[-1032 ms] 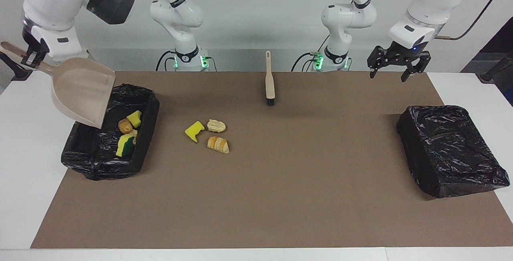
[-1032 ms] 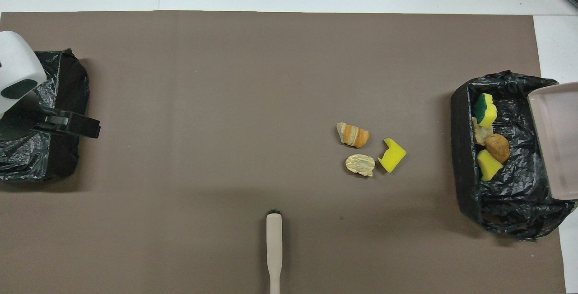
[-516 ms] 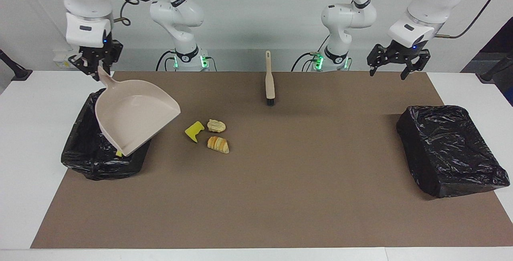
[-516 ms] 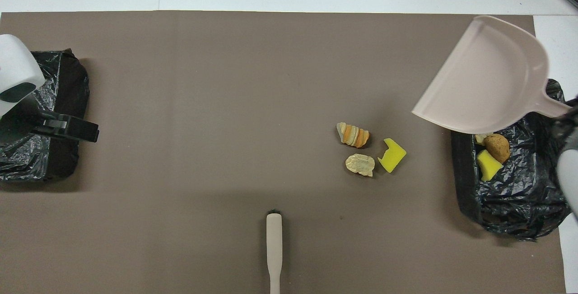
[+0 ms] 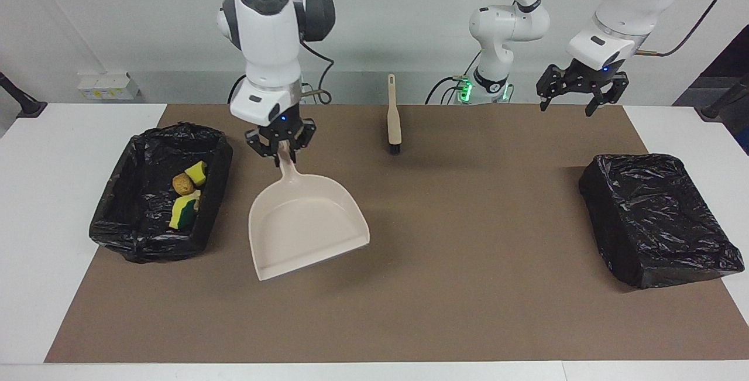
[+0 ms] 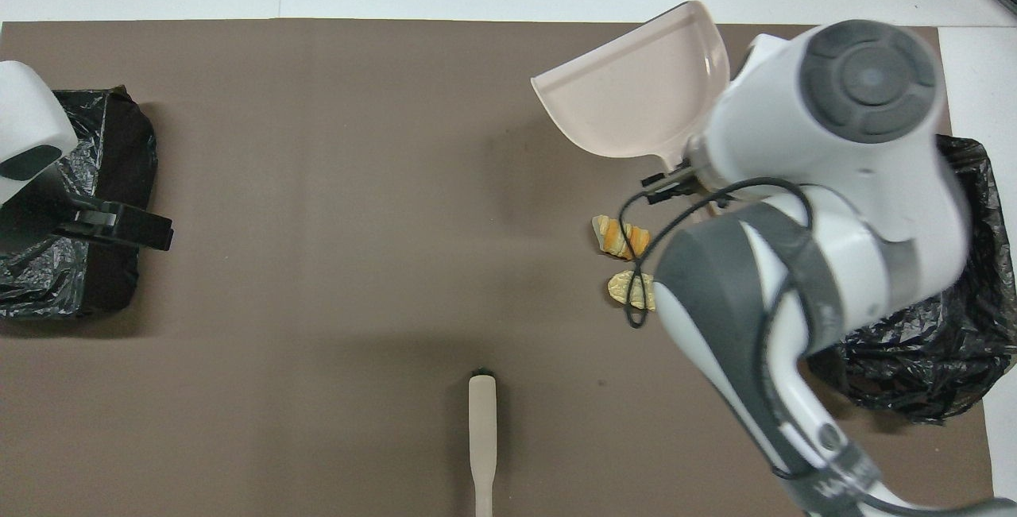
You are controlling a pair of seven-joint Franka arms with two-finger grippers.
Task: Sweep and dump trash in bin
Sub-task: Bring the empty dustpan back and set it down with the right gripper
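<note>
With our right gripper (image 5: 281,150) clamped on the stiff, light dustpan (image 5: 304,226) handle above loose scraps (image 6: 624,237) near the filled bin (image 5: 216,161), and left gripper (image 5: 579,91) waiting spread over the table's left-arm end.

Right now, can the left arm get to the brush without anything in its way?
Probably yes. The left hand hangs open and empty over the mat's edge near its base, and the brush lies alone on bare mat, handle toward the robots. The right hand, shut on the dustpan, is off to the side.
</note>
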